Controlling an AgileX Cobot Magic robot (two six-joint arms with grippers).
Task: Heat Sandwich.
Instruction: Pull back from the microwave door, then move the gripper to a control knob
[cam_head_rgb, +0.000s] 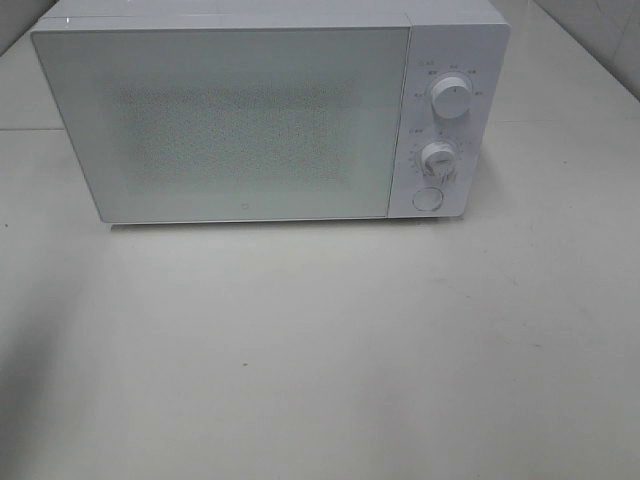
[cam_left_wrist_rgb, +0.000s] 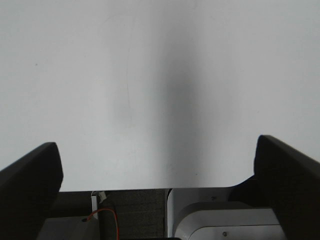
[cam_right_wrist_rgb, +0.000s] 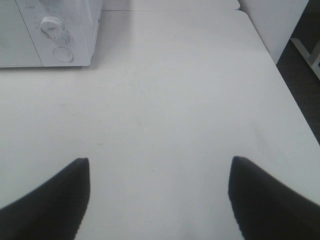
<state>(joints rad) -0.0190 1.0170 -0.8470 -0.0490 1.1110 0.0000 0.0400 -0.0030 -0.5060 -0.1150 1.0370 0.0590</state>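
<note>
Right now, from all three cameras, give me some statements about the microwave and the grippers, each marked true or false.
The microwave has its door shut. True.
A sandwich lies in front of the microwave. False: none shows in any view.
The left gripper is open and holds nothing. True.
The right gripper is clamped on a dial. False: it is open above the table, apart from the microwave.
The controls sit left of the door in the high view. False: the upper dial, lower dial and round button are to its right.
</note>
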